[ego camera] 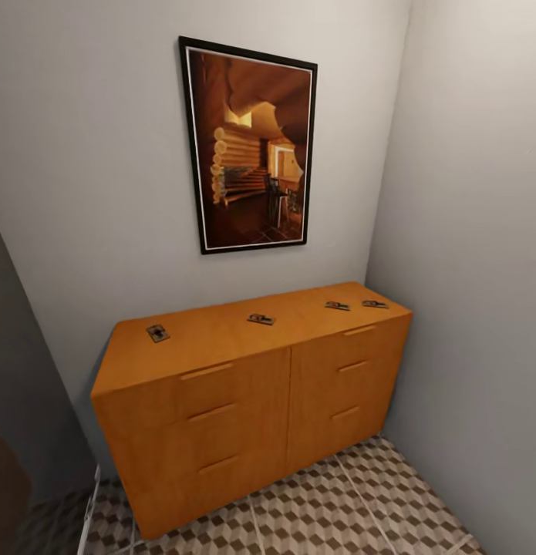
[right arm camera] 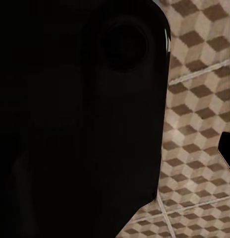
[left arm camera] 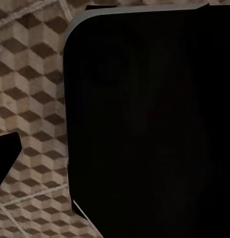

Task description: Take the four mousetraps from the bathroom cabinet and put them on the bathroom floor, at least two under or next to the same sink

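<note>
Against the grey wall, in a corner of the room, stands the cabinet, a low, wide orange-brown unit with flat drawer fronts and slim handles. On its top lie the four mousetraps, spread in a loose row and well apart from one another except at one end: one mousetrap near the left end, a second mousetrap about the middle, a third mousetrap farther right, and a fourth mousetrap just beside it near the right end. Each is a small flat tan board with dark wire; finer detail is too small to tell.

Above the cabinet a dark-framed picture of a log-walled interior hangs on the wall. Before the cabinet spreads the bathroom floor, tiled in a brown, beige and cream cube pattern with pale grout lines. None of the traps lies on it.

Both wrist views look down on the same patterned tiles, each largely blocked by a dark, rounded body close to the lens. Neither gives a clear sight of fingertips, so I cannot tell whether the left or right fingers are open or closed.
</note>
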You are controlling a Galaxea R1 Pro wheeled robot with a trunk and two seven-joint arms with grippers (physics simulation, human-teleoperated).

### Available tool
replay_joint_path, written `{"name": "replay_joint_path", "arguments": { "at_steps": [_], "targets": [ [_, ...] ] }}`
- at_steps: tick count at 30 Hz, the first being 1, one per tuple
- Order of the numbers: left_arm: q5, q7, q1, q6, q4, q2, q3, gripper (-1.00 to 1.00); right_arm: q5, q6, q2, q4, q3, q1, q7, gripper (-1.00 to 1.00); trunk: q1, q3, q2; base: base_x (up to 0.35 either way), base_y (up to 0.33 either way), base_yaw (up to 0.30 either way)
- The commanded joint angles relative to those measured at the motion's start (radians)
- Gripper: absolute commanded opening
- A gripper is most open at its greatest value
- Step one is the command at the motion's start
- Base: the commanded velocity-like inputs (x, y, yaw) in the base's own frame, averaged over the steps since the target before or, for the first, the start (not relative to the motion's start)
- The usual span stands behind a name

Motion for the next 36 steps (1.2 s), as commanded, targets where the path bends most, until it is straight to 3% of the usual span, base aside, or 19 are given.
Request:
{"name": "replay_joint_path", "arguments": {
  "at_steps": [1,15,28,36],
  "targets": [
    [0.001,0.0,0.0,-0.002,-0.001,0.0,0.001,1.0,0.001,-0.001,0.0,0.0,0.0,0.0,0.0,1.0,0.001,-0.001,0.0,0.324,0.0,-0.01],
    [0.001,0.0,0.0,-0.018,-0.001,0.001,0.002,1.0,0.001,-0.001,0.0,0.0,0.001,0.0,0.0,1.0,0.001,0.0,0.0,0.29,0.0,-0.003],
    [0.002,0.0,0.0,-0.052,-0.001,0.002,0.002,1.0,0.002,-0.001,0.0,0.0,0.001,0.0,-0.001,1.0,0.001,0.0,0.0,0.037,0.0,0.0],
    [0.002,0.0,0.0,-0.052,-0.001,0.002,0.002,1.0,0.003,-0.003,-0.001,0.0,0.002,0.0,-0.001,1.0,0.001,0.0,0.0,0.001,0.0,0.168]
  ]
}}
